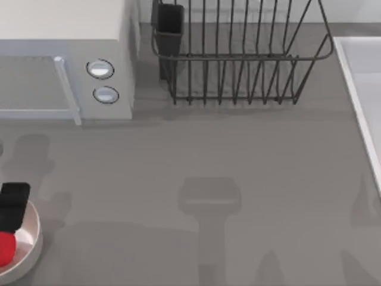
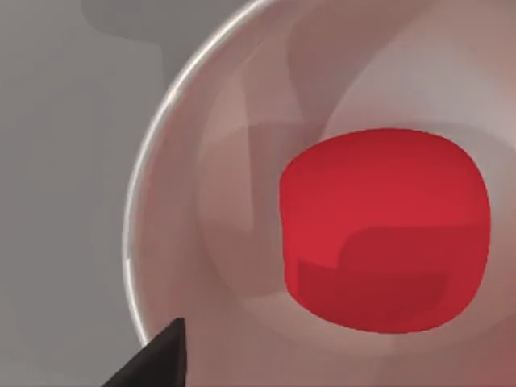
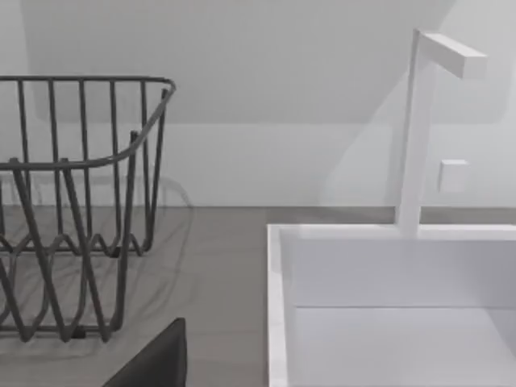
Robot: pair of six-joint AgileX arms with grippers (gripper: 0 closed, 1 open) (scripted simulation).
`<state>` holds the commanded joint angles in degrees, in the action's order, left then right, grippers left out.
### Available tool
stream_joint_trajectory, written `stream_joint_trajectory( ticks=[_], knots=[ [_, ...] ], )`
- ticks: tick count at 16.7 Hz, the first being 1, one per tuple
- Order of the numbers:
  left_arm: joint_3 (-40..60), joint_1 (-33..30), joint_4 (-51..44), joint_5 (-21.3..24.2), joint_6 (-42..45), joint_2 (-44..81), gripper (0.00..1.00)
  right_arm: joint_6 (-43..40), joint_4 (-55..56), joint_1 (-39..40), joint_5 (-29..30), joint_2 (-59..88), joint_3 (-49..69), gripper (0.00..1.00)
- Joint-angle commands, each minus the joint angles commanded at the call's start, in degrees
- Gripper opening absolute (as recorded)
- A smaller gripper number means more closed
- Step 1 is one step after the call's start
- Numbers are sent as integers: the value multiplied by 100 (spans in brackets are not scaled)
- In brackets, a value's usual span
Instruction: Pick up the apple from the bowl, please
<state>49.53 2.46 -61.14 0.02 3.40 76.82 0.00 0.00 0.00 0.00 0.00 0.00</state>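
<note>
Grey countertop [image 1: 250, 161] runs across the whole scene, with a pale microwave [image 1: 65, 59] at the far left corner, a dark wire dish rack [image 1: 238, 53] standing behind the middle, and the white edge of a sink [image 1: 363, 101] along the right side.

Down at the near left corner sits the bowl [image 1: 33, 247], cut off by the edge of the top view. The apple [image 1: 5, 249] lies inside it, touching the pale inner surface. The left gripper [image 1: 13, 205] hangs over the bowl's far rim, just beside the apple; whether its fingers are spread wide or drawn narrow I cannot tell. It is not holding the fruit.

From the left wrist camera the apple [image 2: 385, 230] rests low in the glossy bowl [image 2: 161, 161], with a shadow across its lower part and one dark fingertip [image 2: 157, 363] poking in at the frame's edge, apart from the fruit.

The right wrist camera looks across at the dish rack [image 3: 76, 201], the white sink basin [image 3: 387, 306] and its tap [image 3: 419, 129], with one dark finger [image 3: 153, 363] showing; the state of that hand cannot be told either.
</note>
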Motion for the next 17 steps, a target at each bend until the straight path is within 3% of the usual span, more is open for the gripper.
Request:
stream_joint_trajectory(
  ticks=[9, 17],
  knots=[
    [-47, -14, 95, 0, 10, 270, 100, 0, 0, 0, 0, 0, 0, 100],
    [-1221, 23, 2477, -1, 47, 1305, 100, 0, 0, 0, 0, 0, 0, 100]
  ],
)
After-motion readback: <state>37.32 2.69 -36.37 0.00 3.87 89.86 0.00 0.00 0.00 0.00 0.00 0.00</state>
